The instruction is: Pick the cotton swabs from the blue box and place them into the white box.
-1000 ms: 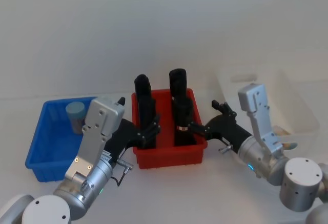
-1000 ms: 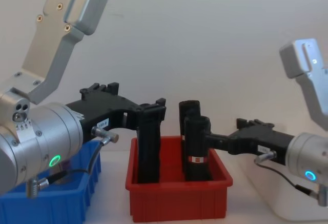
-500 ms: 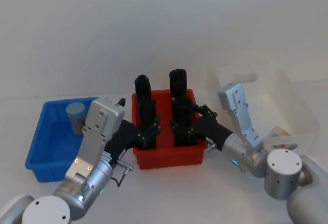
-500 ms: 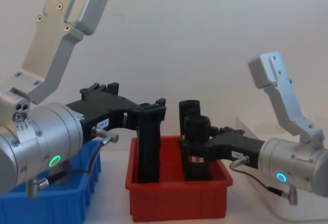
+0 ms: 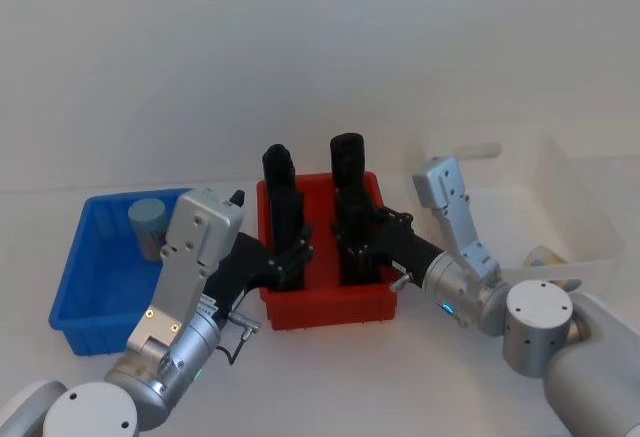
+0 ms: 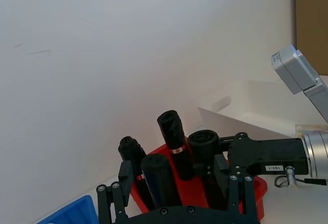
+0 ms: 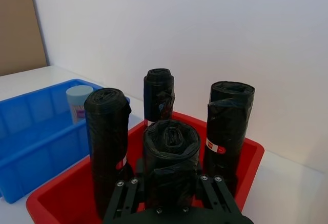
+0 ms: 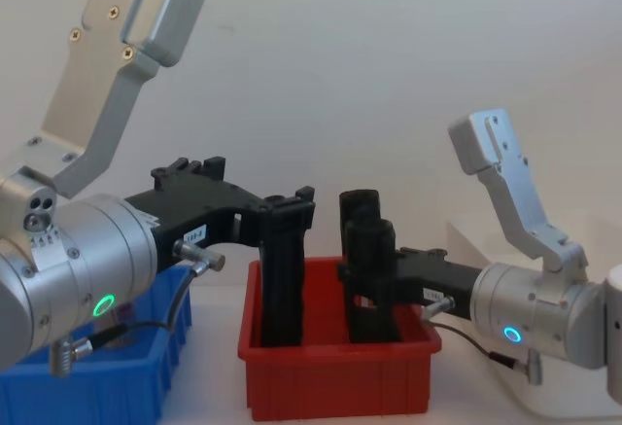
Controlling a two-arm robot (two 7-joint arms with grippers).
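White table, plain white wall behind. Red bin centre holds black rolls. Left gripper open at left roll; right gripper clamped on right roll. Swab jar in blue box; white box far right.

White table bears blue box, red bin, white box.
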